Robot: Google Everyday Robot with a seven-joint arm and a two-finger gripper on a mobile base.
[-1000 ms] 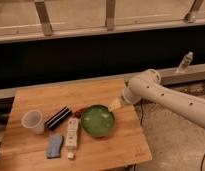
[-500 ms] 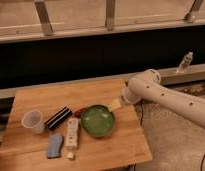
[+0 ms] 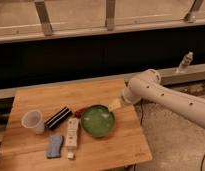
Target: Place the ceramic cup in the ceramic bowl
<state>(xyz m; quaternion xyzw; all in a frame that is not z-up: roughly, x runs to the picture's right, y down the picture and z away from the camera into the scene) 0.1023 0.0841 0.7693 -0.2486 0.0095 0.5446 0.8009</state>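
The gripper (image 3: 114,104) hangs by the ceramic bowl's (image 3: 97,121) right rim. A black bar (image 3: 58,117) and white remote (image 3: 72,134) stand between bowl and ceramic cup (image 3: 33,121); the table (image 3: 71,95) behind is free.

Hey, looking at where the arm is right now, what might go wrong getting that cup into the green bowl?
1. The gripper is by the ceramic bowl's right rim, and the ceramic cup stands far across the table. Reaching over may bump the bowl.
2. The black bar and white remote lie between cup and bowl, so a low carry could knock them.
3. The cup is near the table's left edge, so a clumsy grasp might push it off.
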